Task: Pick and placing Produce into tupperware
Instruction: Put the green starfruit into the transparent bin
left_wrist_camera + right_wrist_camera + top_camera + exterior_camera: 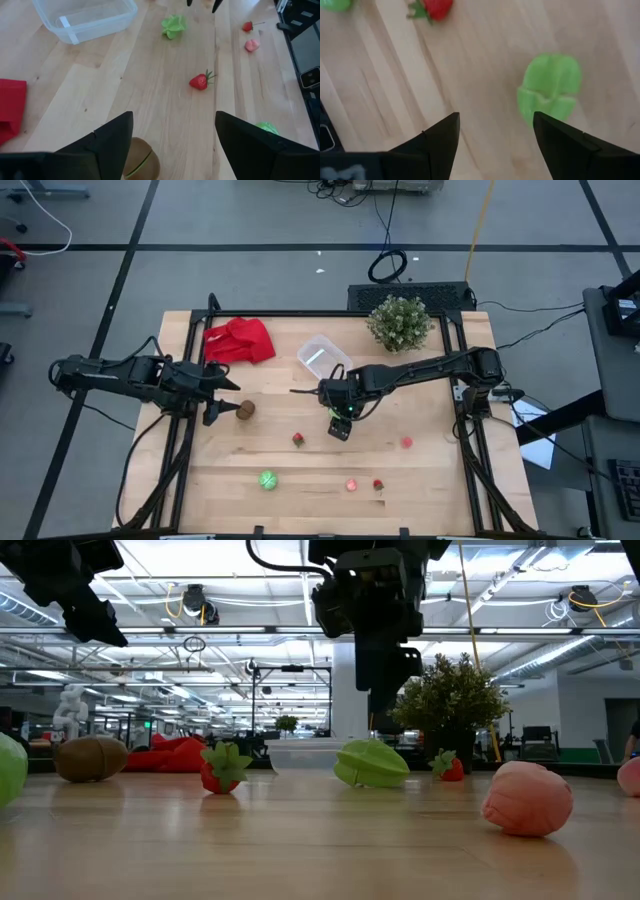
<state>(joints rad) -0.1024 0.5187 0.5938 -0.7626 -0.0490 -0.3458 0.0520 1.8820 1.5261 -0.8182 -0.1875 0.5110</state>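
Note:
The clear tupperware (pixel 323 357) stands on the table's far middle. Toy produce lies scattered on the wood: a brown piece (pixel 245 410), a strawberry (pixel 298 440), a green piece (pixel 268 479), pink pieces (pixel 406 443) and a small red one (pixel 378 485). My left gripper (pixel 228 402) is open, just left of the brown piece (pixel 140 160), which lies by one finger. My right gripper (pixel 340 425) hangs open above a light green piece (pixel 550 87), clear of it in the low view (pixel 372 765).
A red cloth (pixel 240 340) lies at the far left of the table and a bushy potted plant (pixel 400 323) stands at the far right, beside the tupperware. Black frame rails (pixel 180 440) run along the table's left and right sides. Bare wood shows along the near edge.

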